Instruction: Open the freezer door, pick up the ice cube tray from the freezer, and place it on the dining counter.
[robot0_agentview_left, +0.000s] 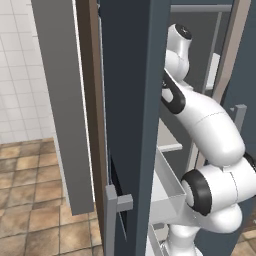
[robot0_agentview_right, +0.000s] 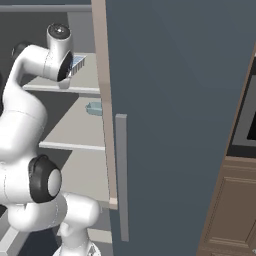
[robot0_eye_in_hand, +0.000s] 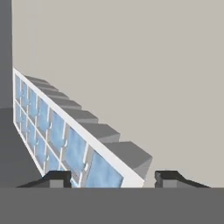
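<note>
A: Ice cube tray (robot0_eye_in_hand: 65, 140) — where is it?
B: On an upper grey shelf (robot0_agentview_right: 82, 82) inside the freezer (robot0_agentview_right: 75, 140), its cells holding pale-blue cubes.
A: And the gripper (robot0_eye_in_hand: 113, 179)?
B: Fingers stand apart, one on each side of the tray's near end; whether they press it I cannot tell.
A: Anything else?
B: A small teal container (robot0_agentview_right: 94, 108) on the shelf below. The freezer door (robot0_agentview_left: 132, 125) is open; brown floor tiles (robot0_agentview_left: 30, 190), white wall tiles (robot0_agentview_left: 17, 70).
</note>
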